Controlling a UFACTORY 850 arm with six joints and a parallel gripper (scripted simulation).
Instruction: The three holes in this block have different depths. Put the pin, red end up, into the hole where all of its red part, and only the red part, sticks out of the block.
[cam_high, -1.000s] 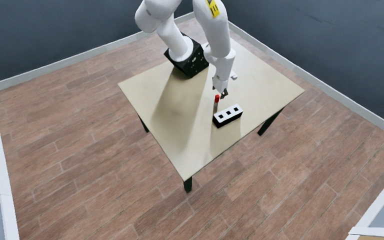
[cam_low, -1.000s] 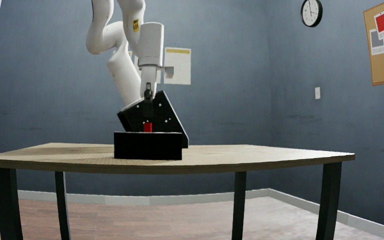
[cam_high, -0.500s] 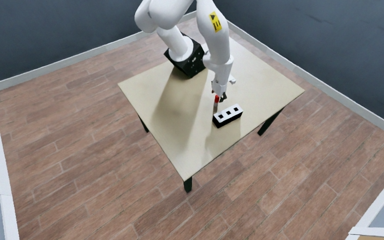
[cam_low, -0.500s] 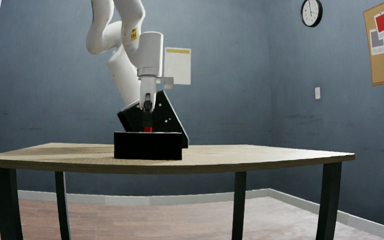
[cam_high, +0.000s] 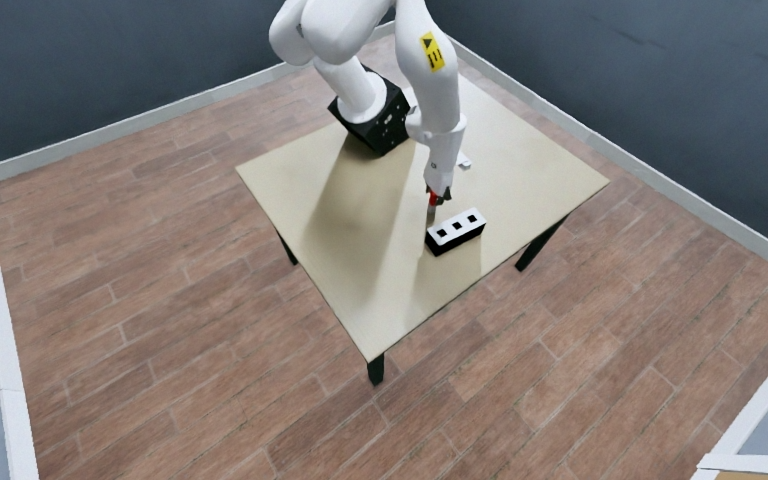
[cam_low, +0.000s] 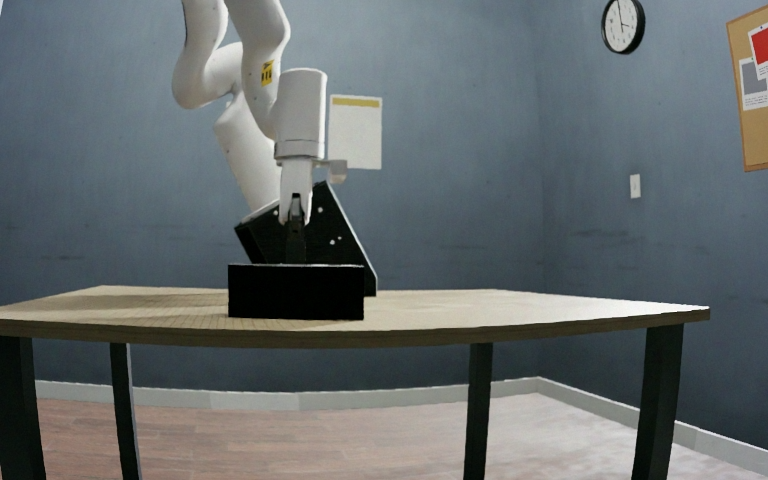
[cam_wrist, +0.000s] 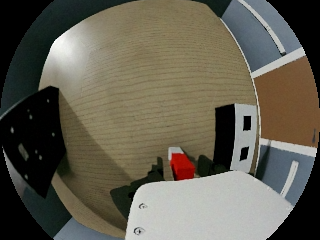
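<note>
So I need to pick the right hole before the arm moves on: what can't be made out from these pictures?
- Hole depths: the block shows three dark openings in the top view; their floors are too small and dark.
- Pin: hidden in the exterior view behind the block and gripper.
- Third hole: cut off in the wrist view by the gripper body.
- Finger contact with the pin: too small in the top view.
</note>
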